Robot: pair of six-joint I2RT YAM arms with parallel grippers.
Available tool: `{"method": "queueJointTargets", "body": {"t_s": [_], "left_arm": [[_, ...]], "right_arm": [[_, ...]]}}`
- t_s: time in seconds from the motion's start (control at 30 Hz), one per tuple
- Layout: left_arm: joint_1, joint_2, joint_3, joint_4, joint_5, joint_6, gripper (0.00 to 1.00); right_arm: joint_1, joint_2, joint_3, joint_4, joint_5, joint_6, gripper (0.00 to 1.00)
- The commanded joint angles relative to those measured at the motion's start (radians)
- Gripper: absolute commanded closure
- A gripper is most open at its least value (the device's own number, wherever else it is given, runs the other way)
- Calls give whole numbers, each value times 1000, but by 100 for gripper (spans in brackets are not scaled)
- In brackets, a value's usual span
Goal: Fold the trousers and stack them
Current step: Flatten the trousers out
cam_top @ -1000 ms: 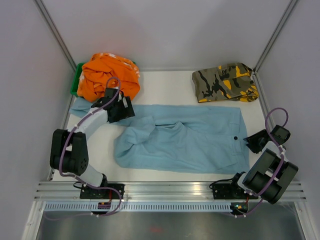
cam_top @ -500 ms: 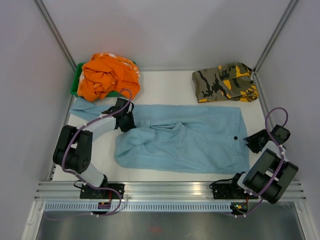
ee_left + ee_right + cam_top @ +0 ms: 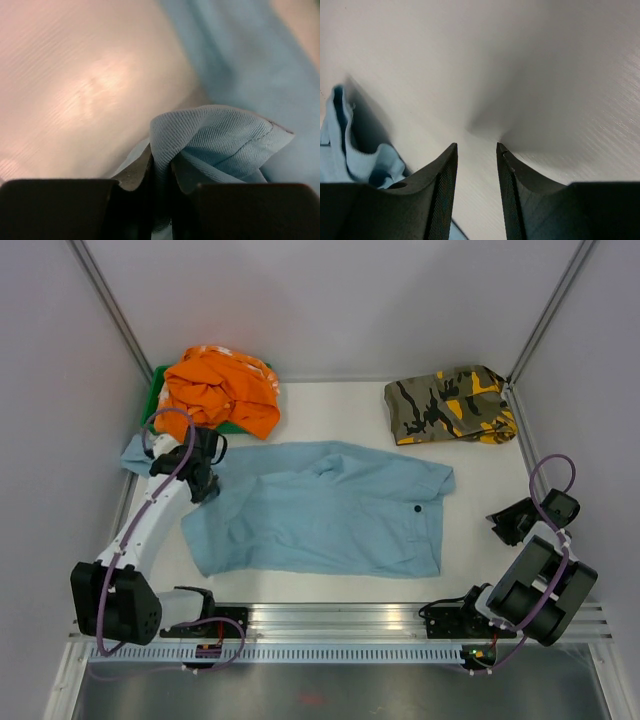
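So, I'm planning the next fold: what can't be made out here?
Top view: the pinch of the left gripper on the thin light blue cloth trousers is hidden under its own wrist.
Top view: the green container is mostly covered by the crumpled orange garment.
Right wrist view: the left edge cuts off the trousers.
Top view: small dark waist button, too tiny to tell if fastened.

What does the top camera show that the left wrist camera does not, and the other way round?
Only the top view shows the orange garment, the camouflage garment, the right claw and the dark waist button. Only the left wrist view shows a cloth fold pinched in the left claw. Both show the light blue trousers and the table.
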Motion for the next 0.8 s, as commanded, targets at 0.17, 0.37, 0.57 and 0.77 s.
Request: {"method": "queueJointTargets", "body": {"t_s": [0.17, 0.37, 0.57, 0.77], "left_arm": [[161, -75, -186, -63, -28, -134, 41], [210, -96, -220, -59, -75, -100, 38], [351, -83, -332, 134, 32, 37, 40], [415, -18, -430, 382, 188, 121, 47]], "right_arm": [[1, 27, -7, 22, -9, 2, 57], [156, -66, 34, -36, -17, -47, 57], [467, -157, 82, -151, 83, -16, 51], [647, -160, 47, -165, 92, 54, 43]]}}
